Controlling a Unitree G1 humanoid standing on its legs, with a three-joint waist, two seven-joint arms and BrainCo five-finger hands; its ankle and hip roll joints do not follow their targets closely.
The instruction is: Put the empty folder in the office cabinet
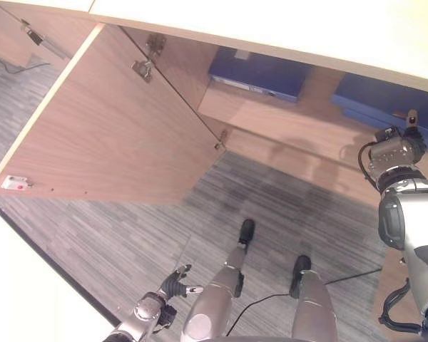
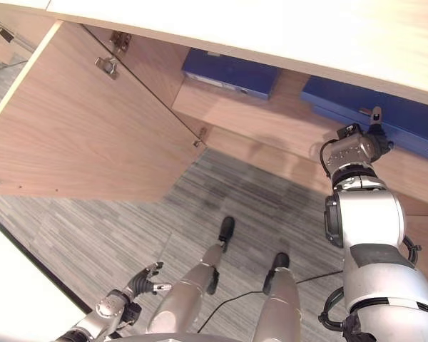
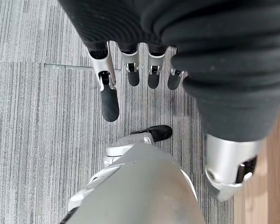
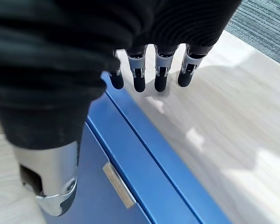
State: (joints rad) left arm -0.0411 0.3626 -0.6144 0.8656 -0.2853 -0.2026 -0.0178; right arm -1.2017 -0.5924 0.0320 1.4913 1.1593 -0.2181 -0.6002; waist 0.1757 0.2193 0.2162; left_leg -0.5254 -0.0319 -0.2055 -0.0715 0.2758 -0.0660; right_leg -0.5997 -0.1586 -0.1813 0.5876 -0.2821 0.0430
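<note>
A blue folder (image 1: 385, 103) lies flat on the wooden shelf (image 1: 285, 121) at the right of the open cabinet. My right hand (image 2: 358, 148) is raised right in front of it. In the right wrist view its fingers (image 4: 161, 70) hang relaxed over the folder's (image 4: 130, 163) long edge and the shelf board, open and holding nothing; whether they touch the folder I cannot tell. My left hand (image 1: 172, 285) hangs low over the carpet at the lower left, its fingers (image 3: 109, 93) relaxed and empty.
A second blue folder (image 1: 260, 71) lies further left on the same shelf. The cabinet door (image 1: 114, 128) stands swung wide open to the left. The pale cabinet top (image 1: 271, 21) runs above. Grey striped carpet (image 1: 128, 235) covers the floor.
</note>
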